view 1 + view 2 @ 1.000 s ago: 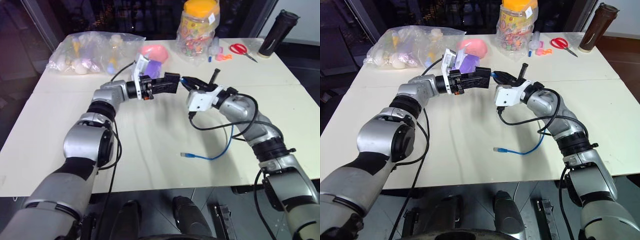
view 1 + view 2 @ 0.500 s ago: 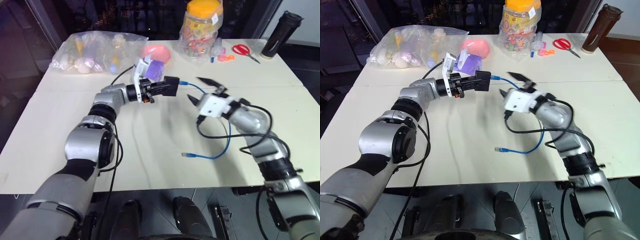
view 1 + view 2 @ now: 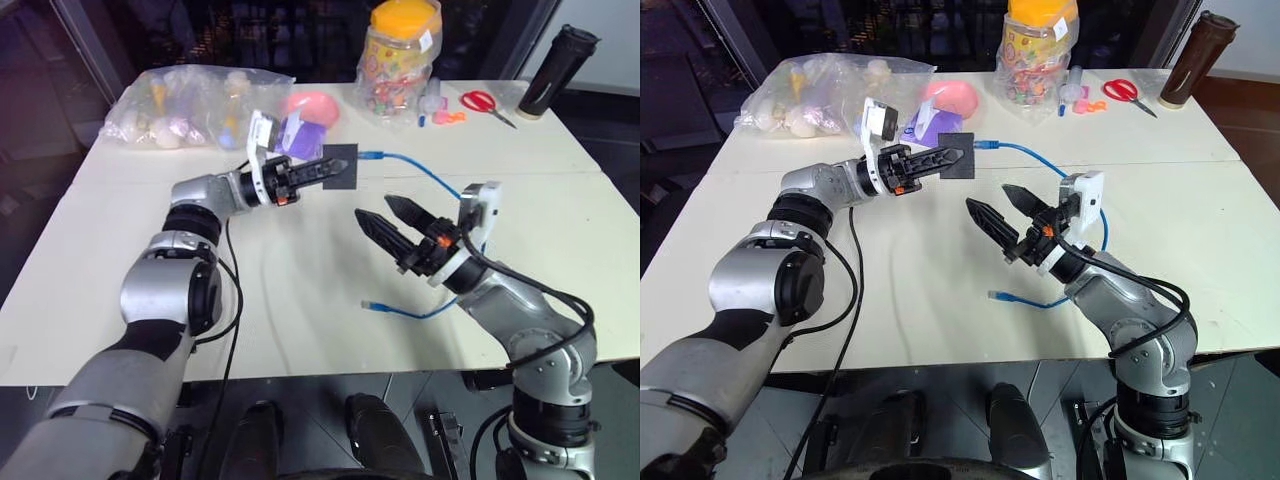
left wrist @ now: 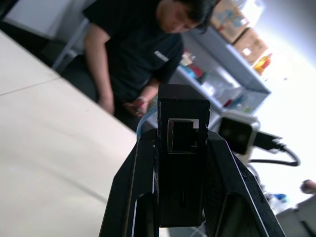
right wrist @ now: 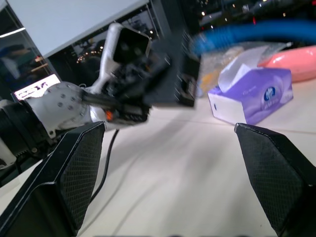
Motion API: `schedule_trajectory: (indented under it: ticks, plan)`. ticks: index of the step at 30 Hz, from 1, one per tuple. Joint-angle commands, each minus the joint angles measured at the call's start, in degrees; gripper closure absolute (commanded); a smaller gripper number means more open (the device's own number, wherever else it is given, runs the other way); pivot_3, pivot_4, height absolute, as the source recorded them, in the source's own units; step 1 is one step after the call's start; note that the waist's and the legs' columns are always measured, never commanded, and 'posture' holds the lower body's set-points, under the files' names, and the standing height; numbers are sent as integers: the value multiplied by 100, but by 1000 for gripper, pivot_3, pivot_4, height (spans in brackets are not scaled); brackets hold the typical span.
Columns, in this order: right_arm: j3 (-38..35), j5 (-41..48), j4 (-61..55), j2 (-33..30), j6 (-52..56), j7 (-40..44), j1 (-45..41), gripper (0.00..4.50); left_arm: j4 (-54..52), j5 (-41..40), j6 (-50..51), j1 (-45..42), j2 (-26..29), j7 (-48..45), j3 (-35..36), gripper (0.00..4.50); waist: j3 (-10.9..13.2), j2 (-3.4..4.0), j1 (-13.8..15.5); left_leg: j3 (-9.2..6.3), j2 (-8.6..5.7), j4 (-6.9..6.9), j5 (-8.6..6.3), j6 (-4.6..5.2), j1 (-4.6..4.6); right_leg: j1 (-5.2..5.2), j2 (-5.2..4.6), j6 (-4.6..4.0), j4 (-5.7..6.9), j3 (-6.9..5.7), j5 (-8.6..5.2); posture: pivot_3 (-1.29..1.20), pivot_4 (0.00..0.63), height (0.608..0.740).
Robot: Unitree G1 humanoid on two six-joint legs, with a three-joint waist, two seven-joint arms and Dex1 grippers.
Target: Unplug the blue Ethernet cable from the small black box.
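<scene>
My left gripper [image 3: 322, 170] is shut on the small black box [image 3: 340, 165] and holds it above the table with a flat face showing. In the left wrist view the box [image 4: 181, 148] sits between both fingers, and the port facing that camera is empty. The blue Ethernet cable [image 3: 425, 178] meets the box's right edge with one plug, up off the table; whether it is seated I cannot tell. It arcs right and down to a loose plug [image 3: 371, 305] on the table. My right gripper [image 3: 375, 208] is open, apart from the cable and box.
At the table's far side stand a clear bag of small items [image 3: 190, 100], a purple tissue box [image 3: 300, 135], a pink object [image 3: 312, 103], a candy jar [image 3: 400, 50], red scissors [image 3: 485, 100] and a dark bottle [image 3: 558, 65]. A person [image 4: 133, 54] sits beside the table.
My right gripper let go of the plug at the box, opened and drew back toward me. My left wrist turned the box. The cable end stays by the box.
</scene>
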Motion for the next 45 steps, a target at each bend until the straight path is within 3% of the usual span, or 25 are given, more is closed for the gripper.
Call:
schedule_trajectory:
  ticks: [1,19,22,26,29,38,45]
  plan:
    - [-203,306,81,206,-200,-248,-292,126,-636,-135,413,210,-79,-300,-278,3996,-1,1,-4,0,0,-2,0,0,0,0,0,0,0,0,0,0,150,739]
    - [-269,811,304,169,-273,-336,-536,126,-1356,-420,815,551,-178,-38,-351,3996,-1,1,36,1,1,-7,-1,1,-4,-7,0,0,-1,0,0,0,150,739]
    - [-223,779,316,166,-286,-315,-528,950,-1404,-413,809,577,-196,-18,-372,3996,-1,1,41,1,1,-7,-1,1,-4,-7,0,0,-2,0,0,0,150,739]
    - [-182,762,330,173,-300,-305,-525,3093,-1462,-410,814,593,-211,-25,-407,3996,-1,1,53,1,1,-7,-1,1,-4,-7,0,0,-2,0,0,0,150,739]
    - [-143,760,366,187,-308,-297,-549,4438,-1522,-402,813,617,-214,-36,-457,3996,-1,1,48,2,1,-7,-1,1,-4,-7,0,0,-3,0,0,0,150,739]
    - [-79,835,477,199,-325,-399,-523,4476,-1501,-464,709,615,-163,124,-437,3996,-1,1,94,2,1,-7,-1,1,-5,-7,0,0,-4,0,0,0,150,739]
    - [-545,1942,673,312,-338,-658,-518,4476,-1388,-557,545,496,-30,200,-259,3996,-1,1,117,2,1,-8,-1,1,-6,-7,-1,0,-7,0,0,0,150,739]
